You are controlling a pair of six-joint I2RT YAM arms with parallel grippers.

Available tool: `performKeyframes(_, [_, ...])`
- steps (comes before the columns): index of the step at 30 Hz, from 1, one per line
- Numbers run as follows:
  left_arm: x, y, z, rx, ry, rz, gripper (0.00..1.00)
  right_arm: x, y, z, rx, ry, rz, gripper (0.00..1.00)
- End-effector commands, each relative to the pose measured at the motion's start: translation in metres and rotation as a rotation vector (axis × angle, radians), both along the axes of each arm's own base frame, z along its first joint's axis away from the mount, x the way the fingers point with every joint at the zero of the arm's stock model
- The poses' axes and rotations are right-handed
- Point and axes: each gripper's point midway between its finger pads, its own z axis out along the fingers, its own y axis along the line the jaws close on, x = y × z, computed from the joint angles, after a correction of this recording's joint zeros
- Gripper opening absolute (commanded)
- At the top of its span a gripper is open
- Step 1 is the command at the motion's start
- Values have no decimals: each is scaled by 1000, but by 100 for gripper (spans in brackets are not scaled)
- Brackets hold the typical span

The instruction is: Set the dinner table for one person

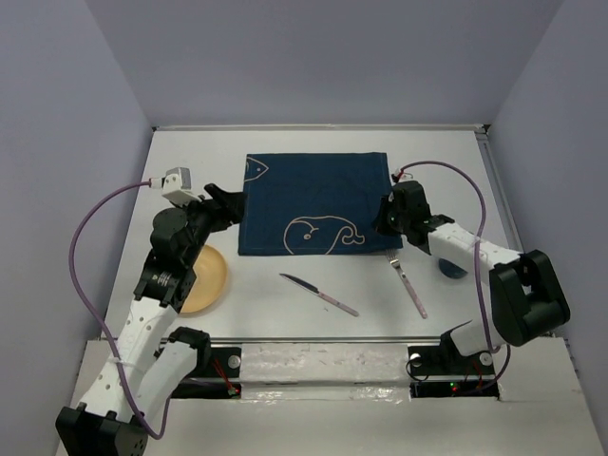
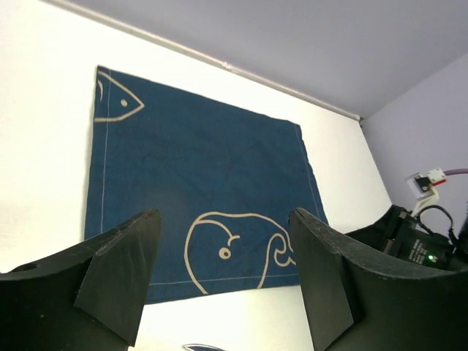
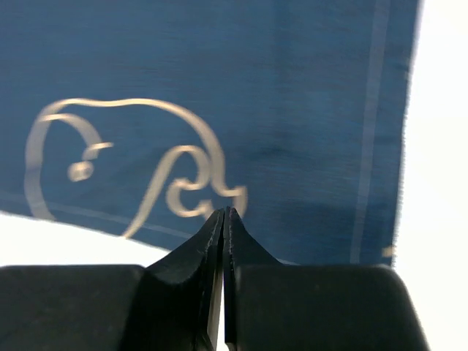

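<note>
The white dinner table (image 1: 437, 152) carries a dark blue cloth mat (image 1: 313, 195) with white whale outlines, lying flat at its middle. A tan plate (image 1: 213, 277) sits at the left, partly under my left arm. A knife (image 1: 318, 294) and a fork (image 1: 410, 285) lie in front of the mat. My left gripper (image 1: 231, 202) is open and empty at the mat's left edge; its wrist view (image 2: 223, 216) looks across the mat (image 2: 197, 168). My right gripper (image 1: 381, 220) is shut with nothing seen between its jaws, its tip (image 3: 225, 210) over the mat's (image 3: 256, 80) near right corner.
A small blue object (image 1: 454, 270) shows partly under my right forearm. Lavender walls close the table on the left, far and right sides. A rail runs along the near edge by the arm bases. The knife's tip (image 2: 201, 346) shows below my left fingers.
</note>
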Motion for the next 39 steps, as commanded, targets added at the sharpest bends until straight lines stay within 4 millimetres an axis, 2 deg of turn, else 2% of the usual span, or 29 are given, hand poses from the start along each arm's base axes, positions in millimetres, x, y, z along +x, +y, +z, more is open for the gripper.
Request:
performKeyframes(1, [-9,4,11,94,-63,-25,82,6,-25,-13,-113,30,-103,7])
performKeyframes(3, [-10,3,7,108,-60,-39,82,-2,-33,-16,-129,54,-132,9])
performKeyframes(4, [-11,2,8,121,-72,-41,83,-8,-35,-18,-131,63,-136,16])
performKeyframes(5, [-13,-1,8,132,-76,-53,83,-14,-35,-9,-108,43,-130,32])
performKeyframes(6, [-14,-2,9,139,-81,-54,83,-28,-39,-19,-110,66,-124,39])
performKeyframes(7, [-15,-3,13,150,-91,-59,83,-35,-40,-21,-105,76,-119,48])
performKeyframes(8, [-17,-7,14,154,-95,-75,83,-43,-41,-22,-101,88,-117,51])
performKeyframes(11, [-21,-12,20,158,-116,-99,84,-57,-52,-32,-124,147,-163,51])
performKeyframes(15, [-29,-15,22,169,-125,-104,84,-71,-59,-27,-87,135,-218,50])
performKeyframes(16, [-30,-17,22,169,-127,-110,84,-77,-62,-32,-98,158,-224,51])
performKeyframes(17, [-31,-18,23,170,-132,-116,84,-78,-64,-34,-108,169,-235,59])
performKeyframes(18, [-33,-20,26,168,-138,-123,84,-80,-65,-36,-111,183,-239,62])
performKeyframes(19, [-34,-22,26,168,-142,-130,84,-82,-65,-43,-120,208,-239,63])
performKeyframes(24, [-38,-25,28,173,-150,-141,84,-80,-62,-47,-108,231,-248,76])
performKeyframes(29, [-42,-27,32,173,-164,-151,84,-91,-50,-60,-59,286,-204,81])
performKeyframes(30, [-43,-27,32,173,-166,-152,84,-99,-48,-68,-48,316,-192,81])
performKeyframes(33, [-42,-22,34,173,-171,-123,84,-110,-42,-73,-14,342,-154,83])
performKeyframes(37, [-42,-20,35,171,-174,-114,84,-130,-33,-76,41,376,-95,79])
performKeyframes(39, [-42,-20,35,171,-174,-113,84,-140,-22,-73,80,386,-46,76])
